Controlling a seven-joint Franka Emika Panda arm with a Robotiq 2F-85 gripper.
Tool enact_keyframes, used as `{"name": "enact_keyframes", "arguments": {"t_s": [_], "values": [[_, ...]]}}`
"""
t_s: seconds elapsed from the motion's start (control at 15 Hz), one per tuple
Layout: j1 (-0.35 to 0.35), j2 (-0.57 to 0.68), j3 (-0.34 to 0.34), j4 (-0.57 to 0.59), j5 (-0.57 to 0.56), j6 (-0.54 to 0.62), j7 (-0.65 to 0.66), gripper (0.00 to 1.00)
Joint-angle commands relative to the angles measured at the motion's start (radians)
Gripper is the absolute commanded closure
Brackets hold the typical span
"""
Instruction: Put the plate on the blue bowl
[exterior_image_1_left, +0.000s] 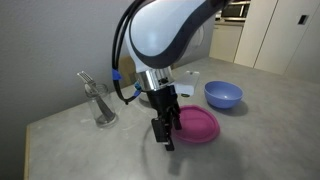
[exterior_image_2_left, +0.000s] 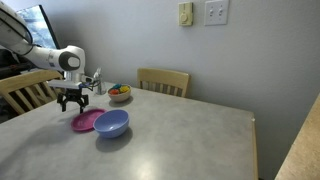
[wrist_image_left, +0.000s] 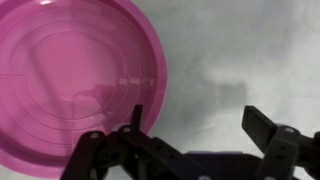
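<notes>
- Progress: early stage, by my read. Plate (exterior_image_1_left: 198, 126) lies flat on the worktop (exterior_image_1_left: 80, 150), not lifted and not on the blue bowl (exterior_image_1_left: 223, 95). No part of the task is done yet.
- Where things are: plate sits near the blue bowl. A strip of bare worktop shows btw them in an exterior view, so they're apart.
- Hand (exterior_image_1_left: 166, 140): spread wide, pinching nothing. It hangs at the plate's edge on the side away from the bowl.
- Wrist view: one of the fingers (wrist_image_left: 95, 150) is over the plate's rim, the other is out over bare worktop, so the hand straddles the rim. Can't tell if anything touches.
- Left to do, prob.: close on the rim, lift, carry over to the bowl, set down centred.
- Plate: magenta-pink, round, flat w/ low raised rim, faint concentric rings. Glossy, looks like plastic, so it may be slick to pinch.
- Blue bowl: periwinkle, deep, smooth-sided, round open mouth. Looks a bit narrower than the plate, so the plate should bridge the rim.
- Worktop: grey, mottled, matte, stone-like look.
- Also there: white bowl (exterior_image_2_left: 120, 94) w/ colourful contents, farther back; clear glass (exterior_image_1_left: 102, 108) holding cutlery.
</notes>
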Motion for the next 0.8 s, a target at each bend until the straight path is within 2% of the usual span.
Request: {"name": "enact_keyframes", "arguments": {"t_s": [0.0,0.73], "values": [[-0.031,-0.002,0.026,-0.051,0.07,0.075,0.006,0.0],[-0.03,-0.069,-0.014,-0.14,0.072,0.121,0.127,0.0]]}}
